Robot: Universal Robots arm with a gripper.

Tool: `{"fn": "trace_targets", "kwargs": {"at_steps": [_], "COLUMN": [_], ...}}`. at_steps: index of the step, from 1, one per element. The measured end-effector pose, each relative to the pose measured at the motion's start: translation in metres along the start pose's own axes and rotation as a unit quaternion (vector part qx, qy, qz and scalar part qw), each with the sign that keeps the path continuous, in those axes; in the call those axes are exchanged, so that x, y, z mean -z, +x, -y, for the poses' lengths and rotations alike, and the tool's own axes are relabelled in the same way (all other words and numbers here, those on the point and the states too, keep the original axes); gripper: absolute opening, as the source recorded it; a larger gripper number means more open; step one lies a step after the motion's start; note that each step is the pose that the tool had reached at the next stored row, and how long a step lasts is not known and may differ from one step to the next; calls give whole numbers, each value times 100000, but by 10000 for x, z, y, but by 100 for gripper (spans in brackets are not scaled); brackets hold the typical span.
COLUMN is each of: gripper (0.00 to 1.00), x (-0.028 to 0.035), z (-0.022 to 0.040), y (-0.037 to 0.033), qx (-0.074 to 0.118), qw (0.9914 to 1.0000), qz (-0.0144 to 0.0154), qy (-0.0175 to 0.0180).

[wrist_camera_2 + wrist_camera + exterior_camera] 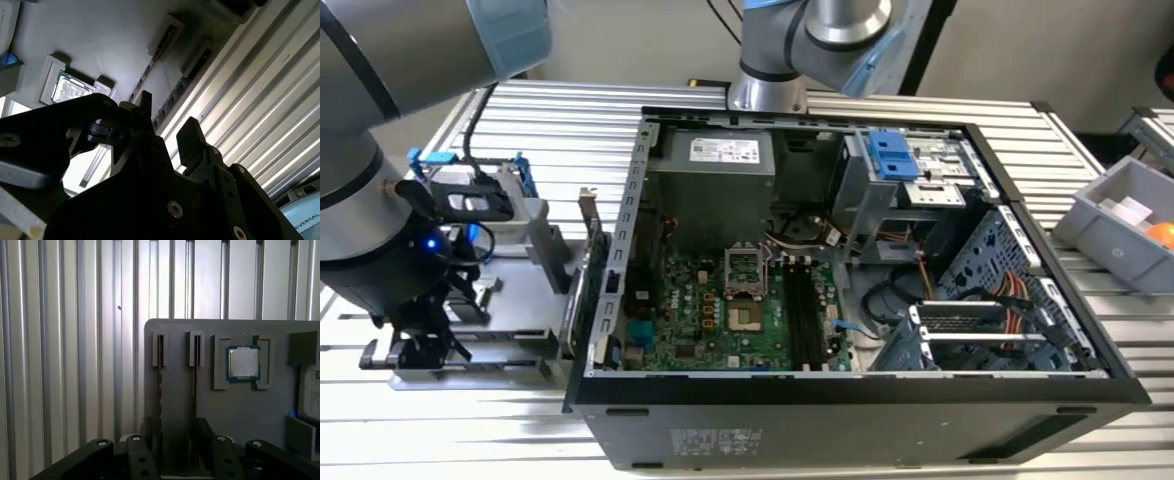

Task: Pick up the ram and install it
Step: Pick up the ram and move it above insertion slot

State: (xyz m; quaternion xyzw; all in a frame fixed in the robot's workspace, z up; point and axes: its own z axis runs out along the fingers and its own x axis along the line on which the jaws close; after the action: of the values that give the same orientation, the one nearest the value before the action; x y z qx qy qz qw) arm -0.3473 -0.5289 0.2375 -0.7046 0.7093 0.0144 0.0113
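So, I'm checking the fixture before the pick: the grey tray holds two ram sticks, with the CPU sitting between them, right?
No: the CPU sits beside both, not between them. The two ram sticks stand in neighbouring slots of the grey tray, as the first wrist view shows.

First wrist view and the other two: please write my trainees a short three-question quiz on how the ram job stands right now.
1. True or false: the gripper already holds a ram stick.
2. Which part sits in the grey tray beside the two ram sticks? A) a processor B) a screwdriver C) a fan
3. In the exterior view, on which side of the open computer case does the tray stand?
Key: 1 false, the gripper is open and empty. 2 A. 3 the exterior view's left.
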Motion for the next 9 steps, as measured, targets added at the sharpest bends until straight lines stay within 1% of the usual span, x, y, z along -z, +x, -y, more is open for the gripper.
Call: {"fn": "trace_targets", "kwargs": {"at_steps": [4, 9], "gripper": [100, 100], "x": [-36, -78], "z": [1, 1], "y": [39, 120], "qx": [-1, -15], "qw": [100000, 100000], "qz": [-126, -197], "qy": [2, 4]}}
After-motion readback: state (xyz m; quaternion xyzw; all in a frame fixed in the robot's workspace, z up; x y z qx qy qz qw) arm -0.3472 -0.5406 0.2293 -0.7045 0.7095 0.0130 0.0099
